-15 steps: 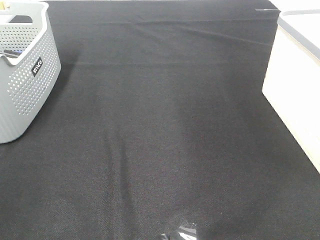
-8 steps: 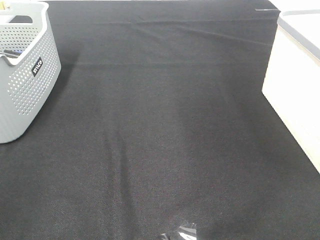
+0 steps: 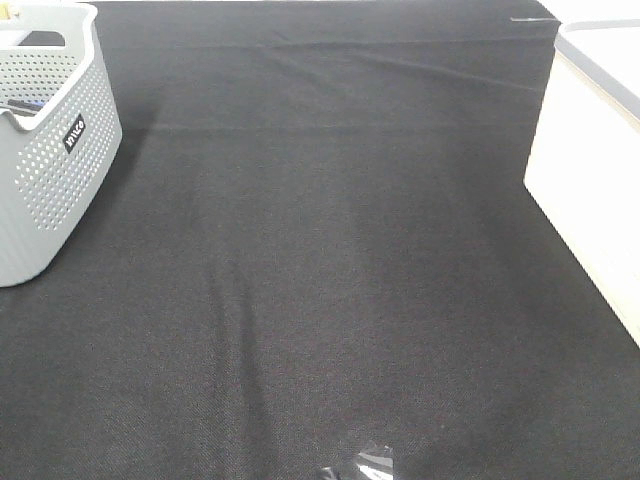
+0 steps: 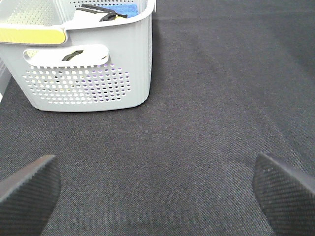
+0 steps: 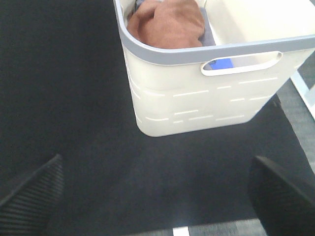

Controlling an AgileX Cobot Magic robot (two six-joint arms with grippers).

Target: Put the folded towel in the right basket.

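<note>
Black woven cloth covers the desk (image 3: 330,260), with soft creases seen running across its far part. A grey perforated basket (image 3: 50,150) is placed at the far left corner in the high view; a dark label is fixed to its side wall. In the left wrist view a yellow-green strip (image 4: 32,34) is seen along its rim, and dark and blue items (image 4: 106,11) are seen inside, too small to be identified.

A cream basket with a grey rim (image 5: 216,93) is set at the right edge of the desk. A rust-brown folded towel (image 5: 167,23) is lodged inside it, against the near wall, and something blue (image 5: 221,64) is glimpsed through the handle slot.

The left tool (image 4: 157,189) is held wide open above bare cloth, short of the grey basket, with nothing gripped. The right tool (image 5: 157,191) is likewise spread wide and empty, held over the cloth just short of the cream basket.
</note>
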